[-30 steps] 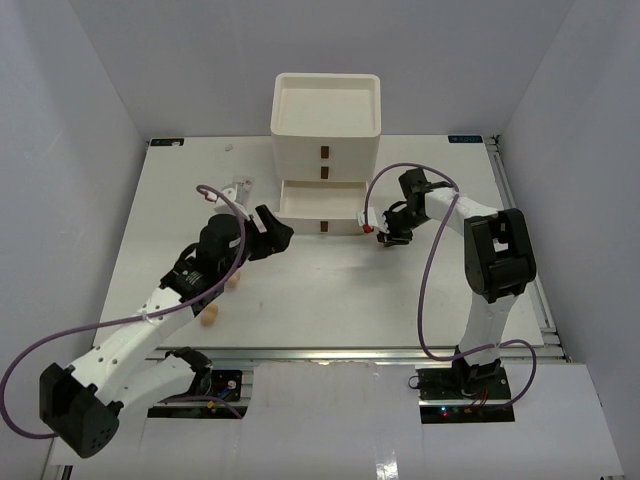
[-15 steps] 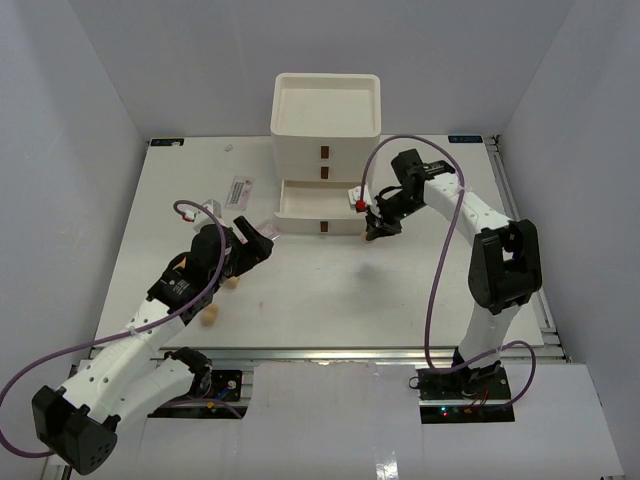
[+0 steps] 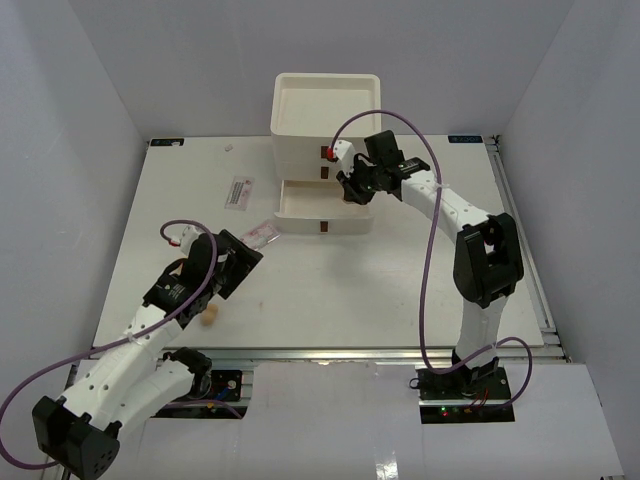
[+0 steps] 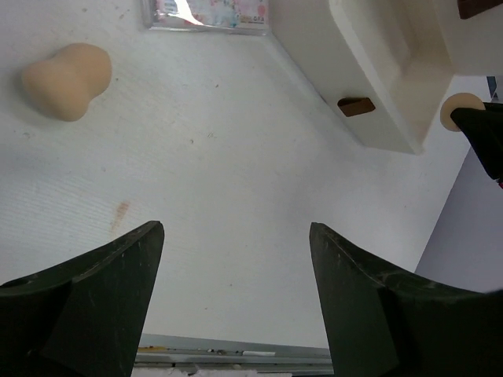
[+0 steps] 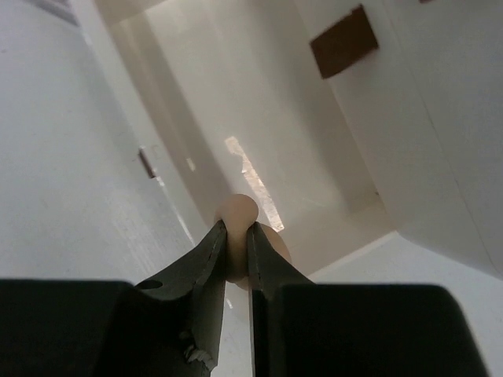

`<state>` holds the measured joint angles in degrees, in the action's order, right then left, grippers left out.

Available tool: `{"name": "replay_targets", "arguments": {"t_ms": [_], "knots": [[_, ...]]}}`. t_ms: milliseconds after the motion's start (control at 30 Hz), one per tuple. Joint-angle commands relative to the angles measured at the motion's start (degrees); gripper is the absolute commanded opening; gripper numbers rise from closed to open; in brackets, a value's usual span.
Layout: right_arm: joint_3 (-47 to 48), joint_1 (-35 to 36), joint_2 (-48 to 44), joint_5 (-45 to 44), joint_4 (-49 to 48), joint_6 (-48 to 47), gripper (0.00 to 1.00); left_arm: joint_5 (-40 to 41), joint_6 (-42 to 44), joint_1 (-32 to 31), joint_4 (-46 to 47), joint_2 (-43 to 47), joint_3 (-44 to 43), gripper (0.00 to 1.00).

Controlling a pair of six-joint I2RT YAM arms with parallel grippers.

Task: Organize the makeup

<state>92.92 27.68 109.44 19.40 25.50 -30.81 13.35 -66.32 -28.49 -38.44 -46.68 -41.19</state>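
Right gripper [image 5: 236, 236] is pinched tight on a tan sponge [image 5: 239, 207], held up over the pulled-out bottom drawer [image 5: 259, 118] of the white box [image 3: 327, 135]; the fingers bite across the sponge's body, so it bulges out past them.

Here is the worry: that sponge looks soft and springy; when released it may rebound, strike the drawer's smooth hard wall and hop out onto the table [image 4: 236, 173]; its rounded, egg-like form would let it roll on. The drawers above sit close too (tight quarters for the wrist), so a low or hasty approach could knock the box or nudge the drawer inward.

Left gripper [image 4: 234, 232] hangs with its jaws wide apart and nothing between them, over bare matte tabletop; a second sponge [image 4: 65, 80], waisted and velvety-looking, lies off to one side of it, apart from the clear packet [image 4: 208, 12] with its glossy film and pink print. That flat, slick packet lies tight to the surface; I'd judge it the harder pick, since fingers could skid over it.
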Motion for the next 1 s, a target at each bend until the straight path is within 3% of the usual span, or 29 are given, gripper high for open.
{"name": "replay_targets", "arguments": {"t_ms": [0,400,600,733,967], "knots": [[2.33,-0.08,1.52,-9.40,-7.89,6.53,0.24,2.52,-9.42,0.37,-8.31,1.81,0.09,0.85],[0.67,0.01,1.57,-5.89,-8.55,4.37,0.56,6.31,-14.86,0.29,-19.48,-8.18,-5.24,0.83],[-0.97,-0.06,-1.02,-3.21,-7.84,4.09,0.59,7.30,-13.35,0.37,-17.19,-10.16,-5.38,0.84],[-0.81,-0.08,-3.86,3.14,-3.92,0.35,0.63,8.43,-11.82,0.45,-16.06,-11.58,-5.75,0.83],[-4.46,-1.77,-9.46,11.20,0.57,-5.35,0.61,8.32,-8.64,2.45,-13.07,-16.44,-5.44,0.79]]}}
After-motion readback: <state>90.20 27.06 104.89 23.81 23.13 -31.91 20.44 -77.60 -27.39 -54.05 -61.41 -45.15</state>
